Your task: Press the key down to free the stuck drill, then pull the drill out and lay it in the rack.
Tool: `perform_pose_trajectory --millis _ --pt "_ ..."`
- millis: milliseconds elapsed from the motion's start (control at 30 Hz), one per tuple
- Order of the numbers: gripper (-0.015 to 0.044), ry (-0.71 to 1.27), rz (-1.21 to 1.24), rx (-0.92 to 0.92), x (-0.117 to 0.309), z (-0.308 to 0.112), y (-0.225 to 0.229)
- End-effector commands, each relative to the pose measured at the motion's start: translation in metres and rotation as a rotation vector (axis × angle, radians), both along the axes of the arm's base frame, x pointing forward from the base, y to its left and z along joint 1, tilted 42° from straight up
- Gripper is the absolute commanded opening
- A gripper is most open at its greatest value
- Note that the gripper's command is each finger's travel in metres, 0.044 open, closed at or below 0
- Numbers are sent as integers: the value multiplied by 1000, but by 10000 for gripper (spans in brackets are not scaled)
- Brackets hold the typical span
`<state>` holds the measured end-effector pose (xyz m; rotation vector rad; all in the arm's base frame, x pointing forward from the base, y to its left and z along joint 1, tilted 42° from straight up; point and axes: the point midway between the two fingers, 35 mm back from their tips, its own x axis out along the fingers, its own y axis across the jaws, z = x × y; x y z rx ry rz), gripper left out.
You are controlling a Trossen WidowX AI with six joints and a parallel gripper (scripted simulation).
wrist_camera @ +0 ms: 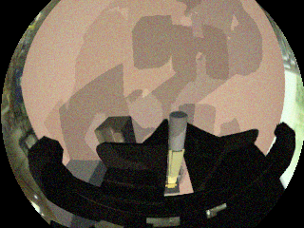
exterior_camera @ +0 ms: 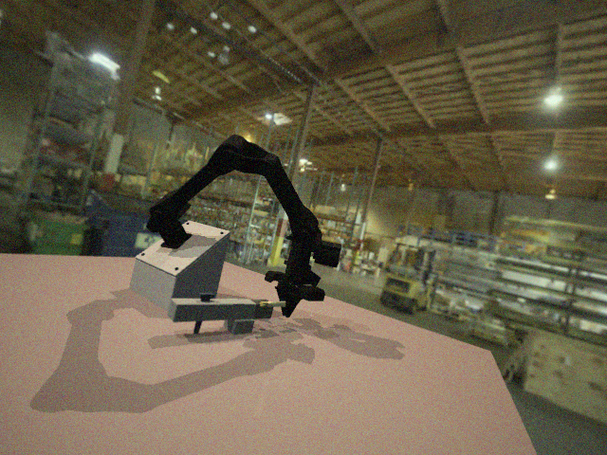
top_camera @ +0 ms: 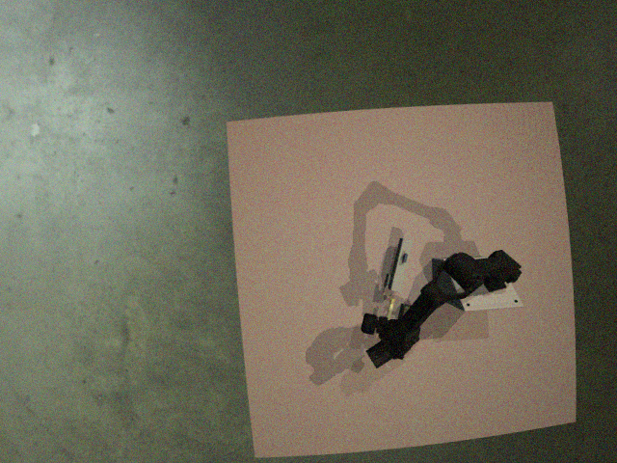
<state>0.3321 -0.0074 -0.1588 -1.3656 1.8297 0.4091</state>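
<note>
The holder is a long grey bar. The black key stands at its upper face, and a thin dark pin shows beneath. The drill has a yellow body and, in the wrist view, a grey round end. It lies in line with the bar, its far end at or inside the bar's end. My gripper is shut on the drill beyond that end. A grey block is below the bar; I cannot tell if it is the rack.
My arm stands on a box with a sloped white top, close beside the bar. In the wrist view a dark block is just left of the drill. The pink table top carries broad arm shadows.
</note>
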Motion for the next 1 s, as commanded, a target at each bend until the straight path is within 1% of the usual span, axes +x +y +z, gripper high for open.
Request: perform_pose_trajectory --millis 0,967 --pt "0 -3 0 3 0 2 2" --pt "0 -3 0 3 1 10 6"
